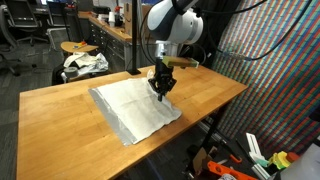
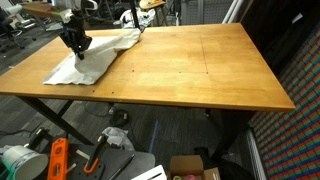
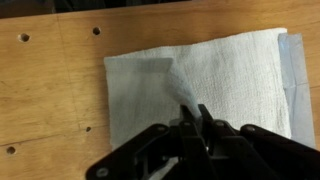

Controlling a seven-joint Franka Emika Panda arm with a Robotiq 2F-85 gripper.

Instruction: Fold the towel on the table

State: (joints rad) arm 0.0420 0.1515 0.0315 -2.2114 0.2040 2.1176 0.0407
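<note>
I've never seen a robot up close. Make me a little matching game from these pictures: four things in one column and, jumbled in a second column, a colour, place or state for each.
Things
1. towel
2. table
3. hand
4. cardboard box

Descriptions
A. on the floor, below the tabletop
B. black, closed on a pinch of the towel
C. light brown wood with small holes in it
D. pale grey, lying on the wood near one end

Right pairs: 1-D, 2-C, 3-B, 4-A
</note>
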